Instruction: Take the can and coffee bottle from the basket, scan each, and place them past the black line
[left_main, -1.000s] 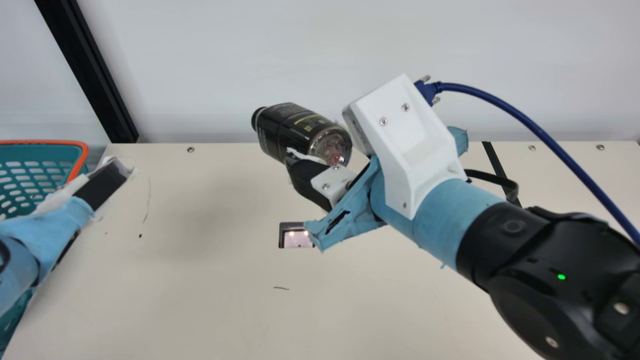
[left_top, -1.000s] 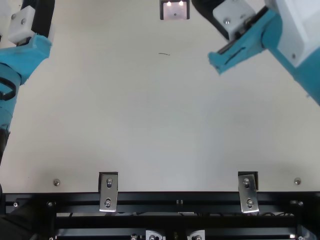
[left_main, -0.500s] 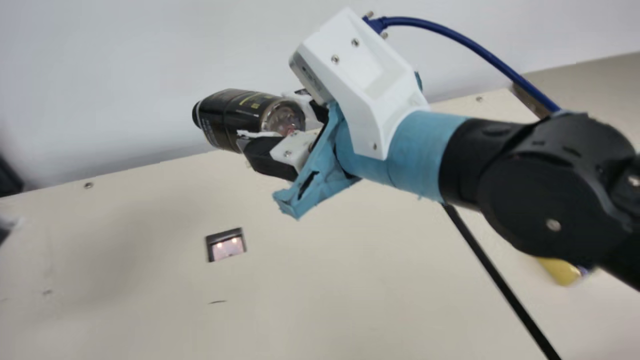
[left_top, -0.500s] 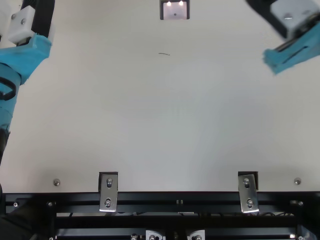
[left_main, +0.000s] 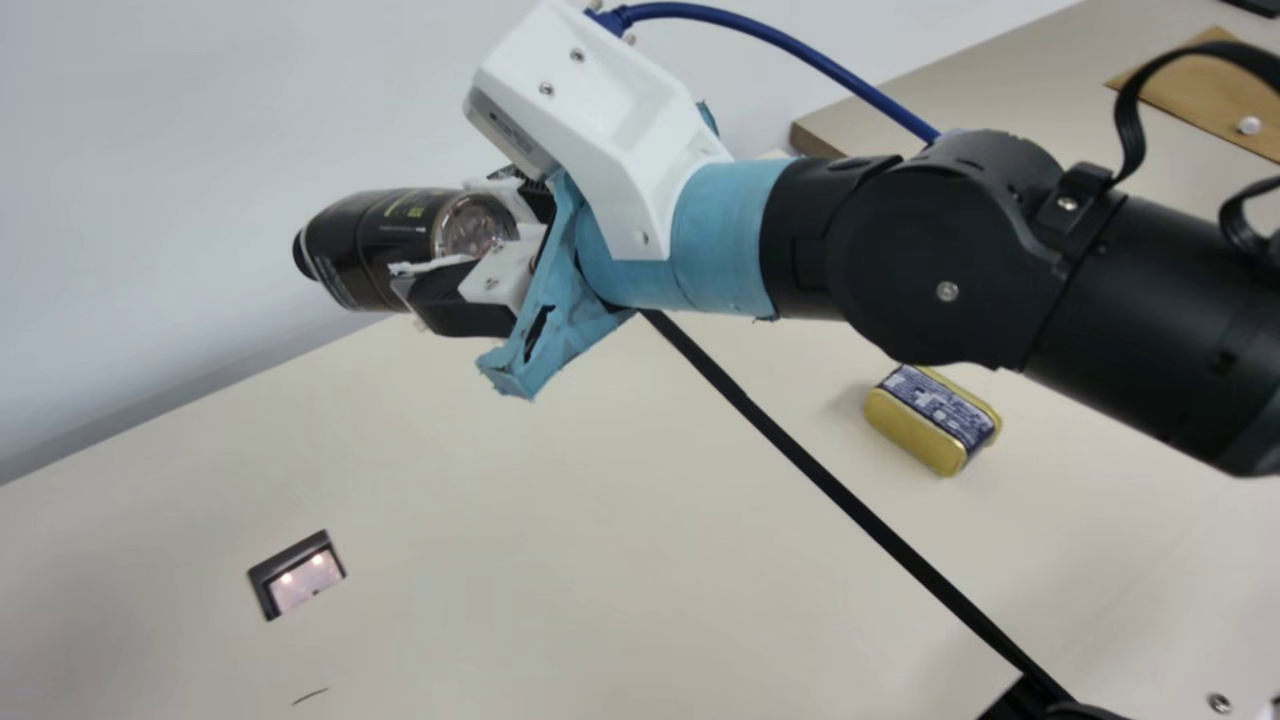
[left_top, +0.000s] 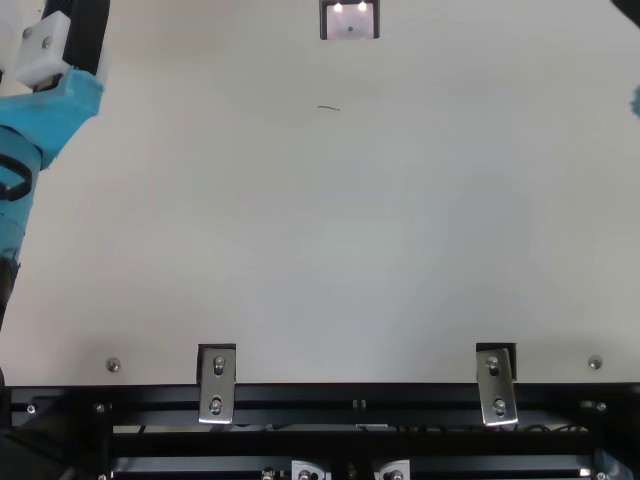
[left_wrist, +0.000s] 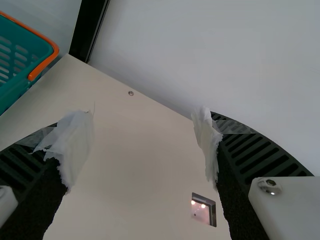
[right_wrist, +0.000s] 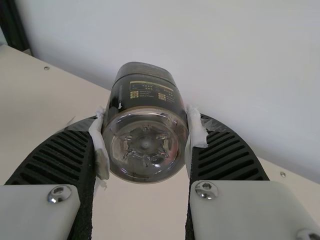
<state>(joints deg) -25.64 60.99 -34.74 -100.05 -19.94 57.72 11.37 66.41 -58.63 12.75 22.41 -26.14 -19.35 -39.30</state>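
Note:
In the main view my right gripper (left_main: 470, 250) is shut on the dark coffee bottle (left_main: 375, 245), which lies sideways above the table's back edge, cap pointing away. The right wrist view has the bottle's clear base (right_wrist: 145, 145) between both fingers of the right gripper (right_wrist: 145, 140). A yellow can (left_main: 932, 418) lies on the table beyond the black line (left_main: 800, 455). The scanner window (left_main: 297, 575) is lit, at lower left. My left gripper (left_top: 75, 30) is at the top view's upper left corner; in its wrist view the left gripper (left_wrist: 145, 145) stands open, holding nothing.
The teal basket (left_wrist: 25, 55) with an orange rim stands at the table's far left corner. A white wall (left_main: 150, 200) rises behind the table (left_main: 500, 540). A second surface with a brown board (left_main: 1210, 95) is at the main view's upper right.
The right arm has swung to the right with the bottle, almost out of the top view. The main camera has turned rightward, bringing the can and black line into fuller view. The left arm has kept still.

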